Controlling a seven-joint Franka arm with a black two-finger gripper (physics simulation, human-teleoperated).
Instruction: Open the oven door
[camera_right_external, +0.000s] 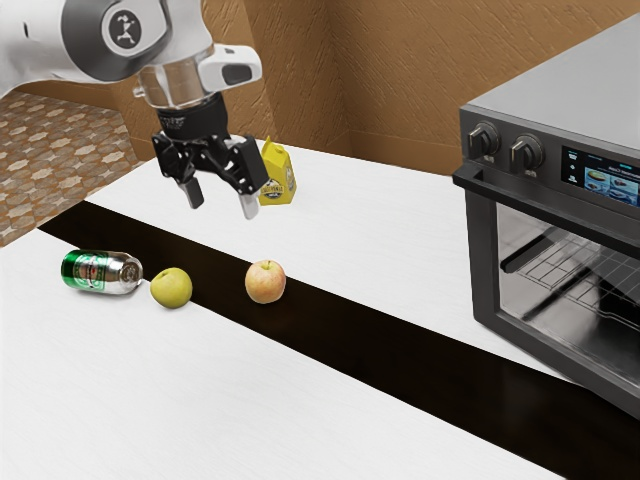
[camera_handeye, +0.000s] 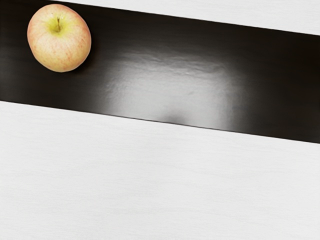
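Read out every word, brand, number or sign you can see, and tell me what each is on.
No wording is clear enough to quote.
Green-and-silver can: label lettering, too small to read.
Yellow carton: dark printing, too small to read.
Oven's display: small captions and pictures, captions unreadable.
Arm's dark round cap: a pale emblem, no readable word.

Bright, soft light; faint shadow under the can (camera_right_external: 100, 272); wide, pale glare across the black strip (camera_handeye: 280, 85).
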